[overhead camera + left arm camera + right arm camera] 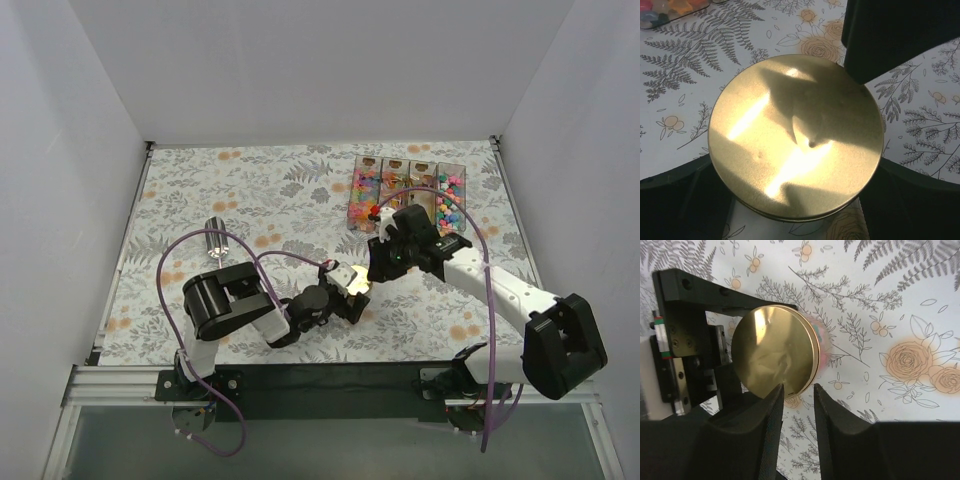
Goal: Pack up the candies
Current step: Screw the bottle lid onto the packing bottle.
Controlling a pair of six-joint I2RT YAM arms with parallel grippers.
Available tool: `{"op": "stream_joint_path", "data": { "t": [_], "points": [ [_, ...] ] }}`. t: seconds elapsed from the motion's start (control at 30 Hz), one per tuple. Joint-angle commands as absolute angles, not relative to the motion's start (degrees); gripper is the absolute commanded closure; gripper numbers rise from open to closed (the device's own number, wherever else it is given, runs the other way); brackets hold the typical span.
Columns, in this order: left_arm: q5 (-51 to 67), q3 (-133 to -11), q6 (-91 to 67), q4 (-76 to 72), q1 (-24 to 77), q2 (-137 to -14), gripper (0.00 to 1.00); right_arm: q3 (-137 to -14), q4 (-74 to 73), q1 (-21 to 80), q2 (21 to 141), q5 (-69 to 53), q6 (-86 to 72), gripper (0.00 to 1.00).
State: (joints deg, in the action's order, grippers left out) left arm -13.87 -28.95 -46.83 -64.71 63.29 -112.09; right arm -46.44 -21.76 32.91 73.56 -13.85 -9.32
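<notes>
My left gripper [350, 284] is open around a small jar with a round gold lid [358, 281], low over the table. The lid fills the left wrist view [796, 135], with a dark finger [675, 200] on each side below it. In the right wrist view the lid [774, 351] faces the camera and a pink blur shows behind it. My right gripper [799, 390] is narrowly open with its fingertips at the lid's lower rim, gripping nothing. The candies [405, 195] lie in a clear compartment box at the back right; a few also show in the left wrist view [660, 9].
The table has a fern-and-orange-flower printed cloth [270, 190]. A small silvery metal object [217, 241] stands at the left, behind the left arm. White walls close in the left, back and right. A purple cable [170, 255] loops over the left arm.
</notes>
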Motion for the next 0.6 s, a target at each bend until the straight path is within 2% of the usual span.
{"op": "stream_joint_path", "data": {
  "t": [0.0,0.1,0.23,0.33,0.57],
  "points": [
    [-17.1,-25.6,-49.7,-42.7,61.3,-115.6,0.16,-53.8,-27.9,31.6,73.8,-17.0,-7.7,0.63],
    [-16.7,-25.8,-49.5,-41.9,61.3,-115.6,0.15,-56.5,-28.1,31.6,73.7,-19.9,-7.6,0.64],
    [-16.5,-26.5,-49.2,-40.9,61.3,-116.1,0.14,-56.7,-28.0,31.6,74.6,-24.5,-7.5,0.77],
    [-16.6,-27.0,-49.0,-40.3,61.3,-116.2,0.12,-54.6,-26.6,31.6,76.5,-30.0,-8.1,0.78],
    [-16.1,-26.8,-49.1,-40.4,61.3,-115.6,0.08,-44.4,-19.0,31.6,78.7,-29.8,-11.1,0.78]
  ]
}}
